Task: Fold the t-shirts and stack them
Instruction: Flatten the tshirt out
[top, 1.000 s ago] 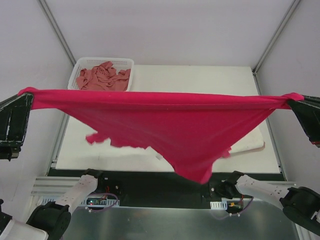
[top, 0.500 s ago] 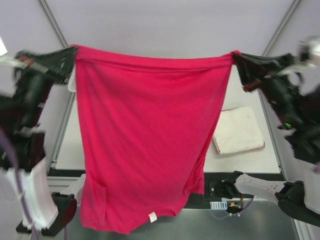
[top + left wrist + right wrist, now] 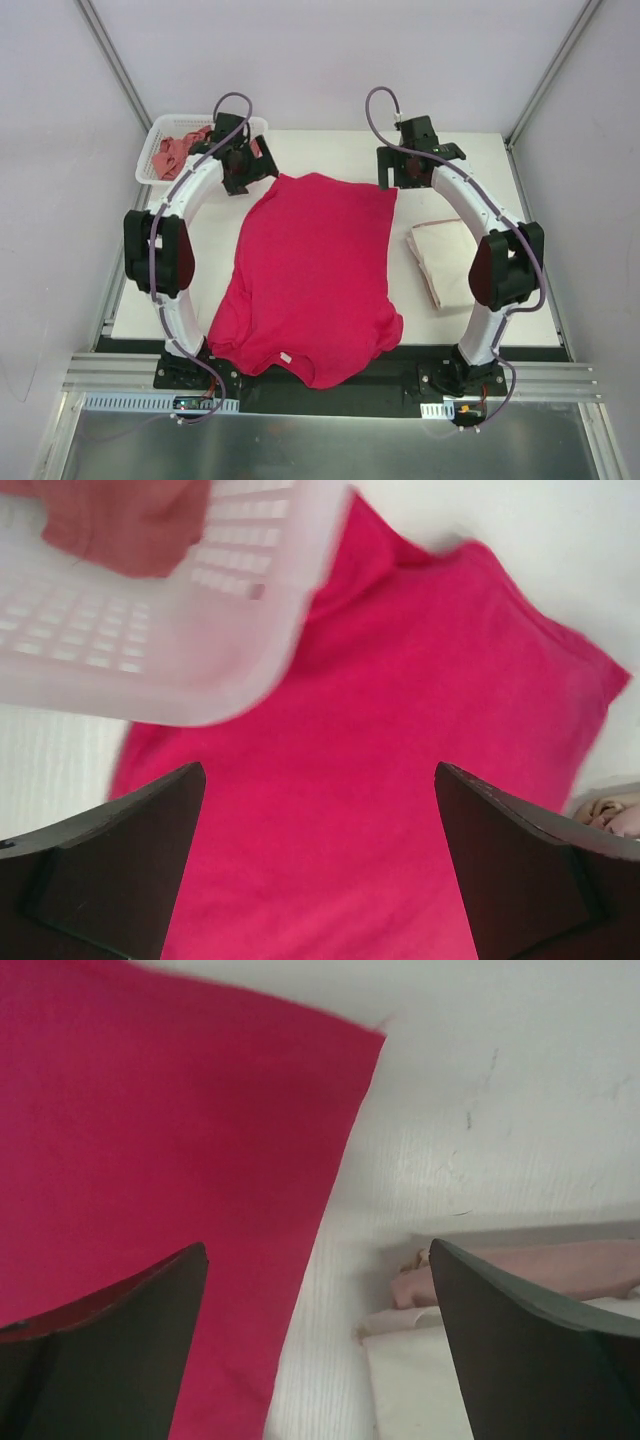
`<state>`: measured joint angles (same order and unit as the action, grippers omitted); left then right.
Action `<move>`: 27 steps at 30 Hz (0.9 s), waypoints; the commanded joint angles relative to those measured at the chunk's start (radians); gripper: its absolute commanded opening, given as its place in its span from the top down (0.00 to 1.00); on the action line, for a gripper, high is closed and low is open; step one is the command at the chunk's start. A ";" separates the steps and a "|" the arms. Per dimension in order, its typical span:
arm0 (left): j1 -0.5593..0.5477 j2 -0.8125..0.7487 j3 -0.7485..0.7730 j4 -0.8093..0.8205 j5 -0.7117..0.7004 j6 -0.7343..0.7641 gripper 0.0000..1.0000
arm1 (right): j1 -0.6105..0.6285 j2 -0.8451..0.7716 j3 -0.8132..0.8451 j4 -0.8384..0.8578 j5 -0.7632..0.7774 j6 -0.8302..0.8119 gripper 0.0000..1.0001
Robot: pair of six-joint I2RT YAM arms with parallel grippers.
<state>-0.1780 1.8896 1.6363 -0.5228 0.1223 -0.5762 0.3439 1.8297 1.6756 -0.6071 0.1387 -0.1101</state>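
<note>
Magenta-red t-shirt point(image 3: 310, 270) lies spread flat down the middle of the table point(image 3: 480, 160), straight edge toward the far side. The other end, with a small white label, hangs over the near table edge. Left gripper point(image 3: 318, 772) hovers over the far-left corner of the shirt, jaws wide apart, nothing between the dark fingers point(image 3: 120, 860). Right gripper point(image 3: 318, 1248) hovers over the far-right corner, also spread wide and empty, with bare table beside the cloth edge. Cream-white t-shirt point(image 3: 445, 260) sits folded on the table just right of the magenta one, apart from it. Salmon-pink t-shirt point(image 3: 175, 150) is bunched inside the white mesh basket point(image 3: 160, 135) at the far-left corner, close beside the left gripper.
</note>
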 commanded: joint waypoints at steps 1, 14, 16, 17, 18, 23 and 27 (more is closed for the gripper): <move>-0.103 -0.242 -0.022 0.052 -0.150 0.047 0.01 | 0.014 -0.125 -0.018 0.003 -0.112 0.030 0.03; -0.339 -0.745 -0.803 0.053 -0.179 -0.252 0.01 | 0.118 -0.009 -0.152 0.095 -0.333 0.064 0.03; -0.383 -0.794 -0.912 0.052 -0.182 -0.310 0.01 | 0.150 0.023 -0.157 0.121 -0.335 0.079 0.03; -0.391 -0.803 -0.937 0.052 -0.187 -0.326 0.01 | 0.161 0.035 -0.162 0.130 -0.321 0.084 0.03; -0.396 -0.807 -0.973 0.053 -0.187 -0.339 0.01 | 0.179 0.046 -0.165 0.141 -0.314 0.098 0.03; -0.405 -0.687 -0.997 0.053 -0.204 -0.395 0.01 | 0.202 0.088 -0.238 0.173 -0.307 0.170 0.03; -0.402 -0.504 -0.940 0.052 -0.246 -0.392 0.00 | 0.210 0.068 -0.361 0.213 -0.314 0.214 0.03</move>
<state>-0.5766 1.2427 0.6403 -0.4747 -0.0612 -0.9295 0.5545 1.9255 1.3983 -0.4480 -0.1654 0.0319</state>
